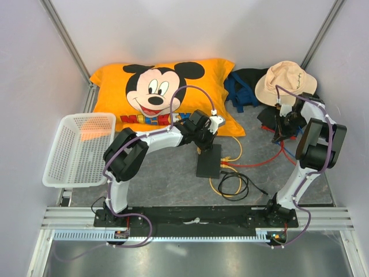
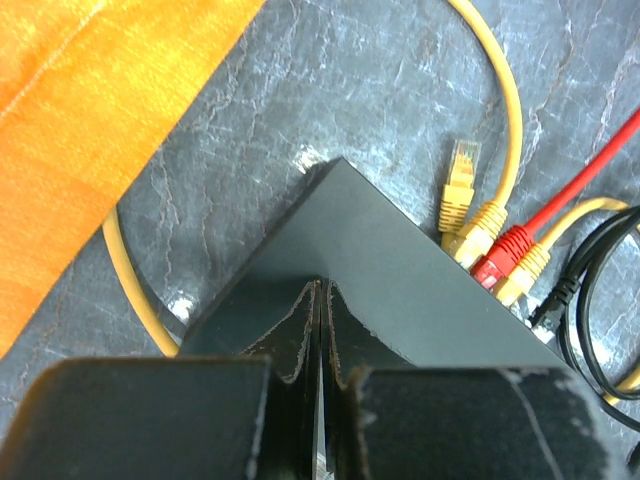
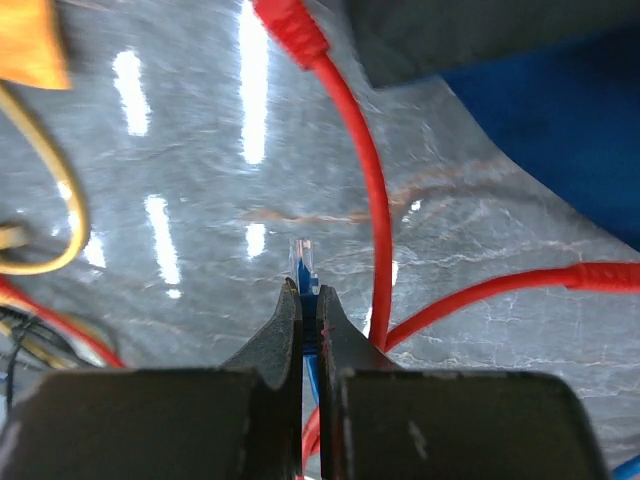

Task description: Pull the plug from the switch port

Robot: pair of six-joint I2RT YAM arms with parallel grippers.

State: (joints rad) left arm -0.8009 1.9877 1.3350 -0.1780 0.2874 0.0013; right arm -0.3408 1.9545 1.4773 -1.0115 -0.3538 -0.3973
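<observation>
Plug (image 3: 303,252): clear tip on blue cable (image 3: 312,375), light, hard plastic, brittle latch; cable limp. Best hold on body behind tip. Right gripper (image 3: 305,290) clamped on it, over table (image 3: 200,200), well apart from switch (image 2: 380,260). Left gripper (image 2: 320,285) closed, holding nothing, over switch top. Red cable (image 3: 360,170) crowds right fingers; red plug (image 2: 500,258), yellow plug (image 2: 480,225) sit in ports.

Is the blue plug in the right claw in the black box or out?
Out. The right gripper is shut on the blue plug, its tip free over the table, far from the switch.
</observation>
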